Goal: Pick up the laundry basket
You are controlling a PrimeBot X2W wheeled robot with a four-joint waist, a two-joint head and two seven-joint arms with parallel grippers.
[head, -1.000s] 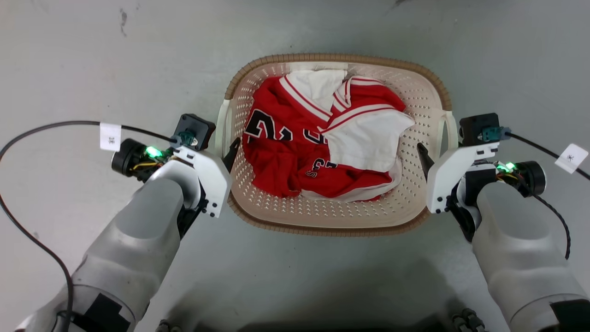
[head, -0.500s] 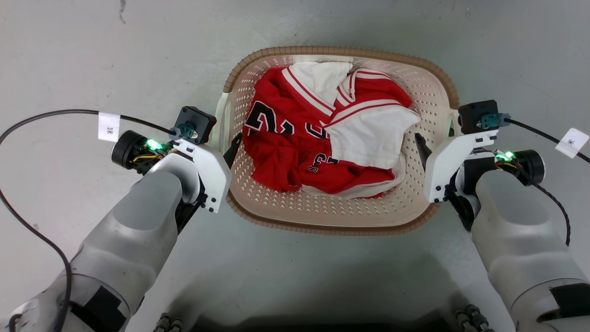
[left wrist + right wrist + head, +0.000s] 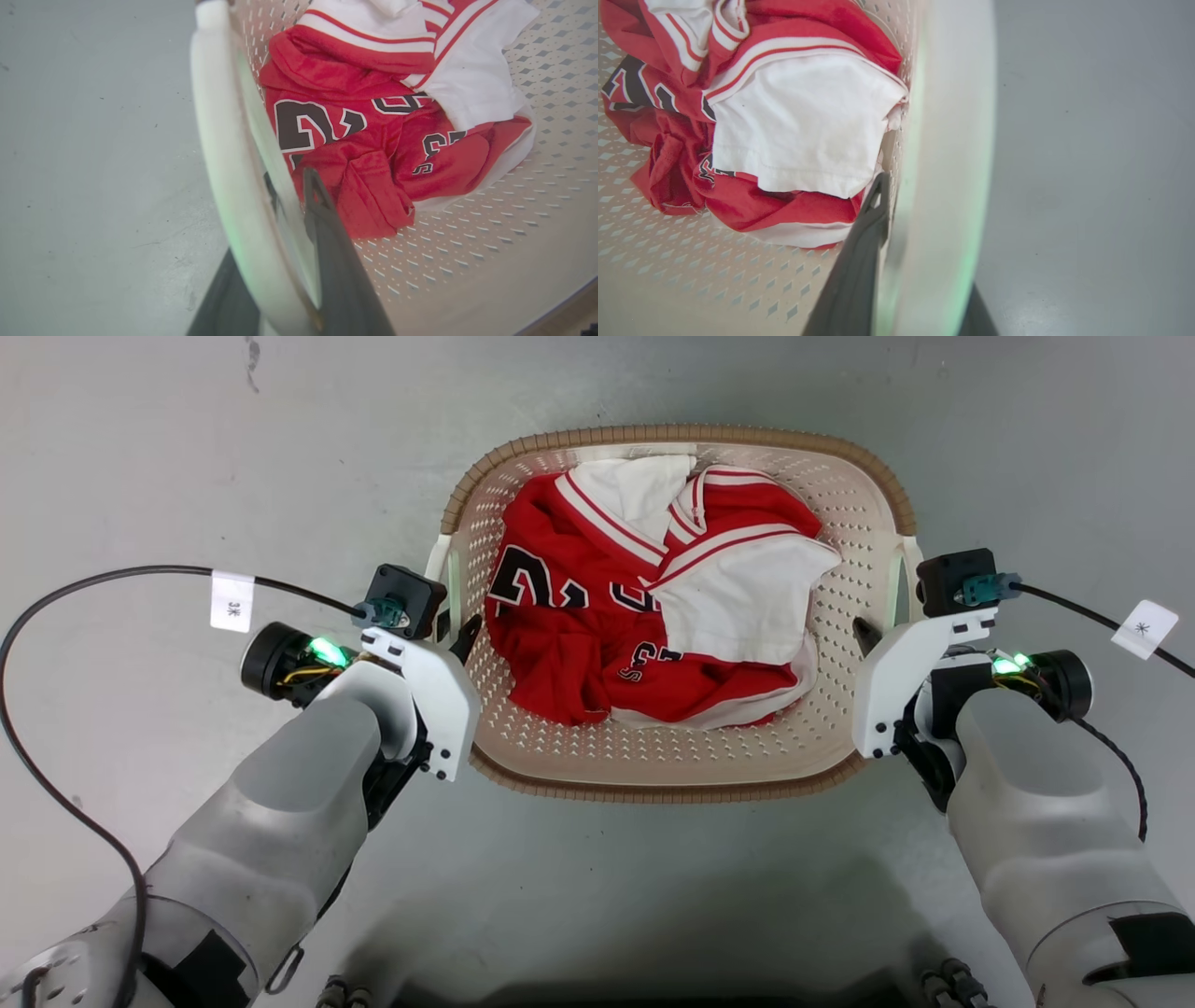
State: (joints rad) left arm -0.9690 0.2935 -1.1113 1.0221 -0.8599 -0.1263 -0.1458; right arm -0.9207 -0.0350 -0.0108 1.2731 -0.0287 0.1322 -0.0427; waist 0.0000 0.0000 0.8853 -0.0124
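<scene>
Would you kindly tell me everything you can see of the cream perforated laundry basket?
The cream plastic laundry basket is rounded-rectangular, with perforated walls, a brown woven-look rim and white side handles. Upright above the grey floor, it holds a crumpled red-and-white jersey. The left gripper clamps its left handle, the right gripper its right handle, one finger inside, one outside.

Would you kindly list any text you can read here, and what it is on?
"S" or "5", small: jersey in the laundry basket; its large "2" is readable, its other large characters are partly folded.
"3*": left cable tag.
"*": right cable tag.
</scene>
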